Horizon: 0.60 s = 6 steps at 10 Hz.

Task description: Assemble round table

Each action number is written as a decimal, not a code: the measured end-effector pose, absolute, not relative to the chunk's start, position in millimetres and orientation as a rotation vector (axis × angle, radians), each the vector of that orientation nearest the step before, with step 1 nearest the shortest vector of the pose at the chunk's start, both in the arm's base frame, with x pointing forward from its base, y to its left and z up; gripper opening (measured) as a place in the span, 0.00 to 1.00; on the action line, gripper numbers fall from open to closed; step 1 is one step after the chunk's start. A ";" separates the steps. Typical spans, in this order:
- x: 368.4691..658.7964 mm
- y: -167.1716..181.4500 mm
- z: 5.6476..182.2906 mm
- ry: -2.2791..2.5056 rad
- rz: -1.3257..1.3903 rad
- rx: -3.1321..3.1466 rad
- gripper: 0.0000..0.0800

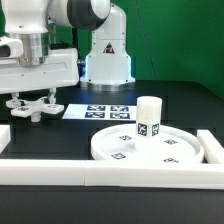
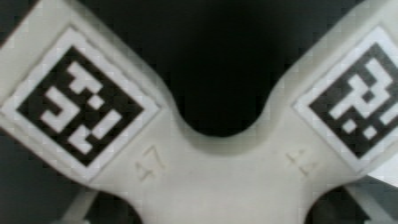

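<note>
Black tabletop before a green backdrop, bordered by white rails (image 1: 110, 176). One rimmed round disc (image 1: 118, 152) holds one upright post (image 1: 148, 119), standing inside the rim. One cross-shaped foot piece (image 1: 32, 108) is held in the gripper's jaws, just above the tabletop, at the exterior view's left, well apart from the disc. The wrist view shows two of its tags (image 2: 80, 95). One marker board (image 1: 105, 112) lies behind the disc.
</note>
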<state>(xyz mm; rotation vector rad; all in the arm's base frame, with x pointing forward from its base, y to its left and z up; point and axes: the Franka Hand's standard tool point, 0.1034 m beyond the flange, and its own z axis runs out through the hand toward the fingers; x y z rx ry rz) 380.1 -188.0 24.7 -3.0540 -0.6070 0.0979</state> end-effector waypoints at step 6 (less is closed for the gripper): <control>424.8 -100.2 76.6 -0.328 0.093 -3.010 0.56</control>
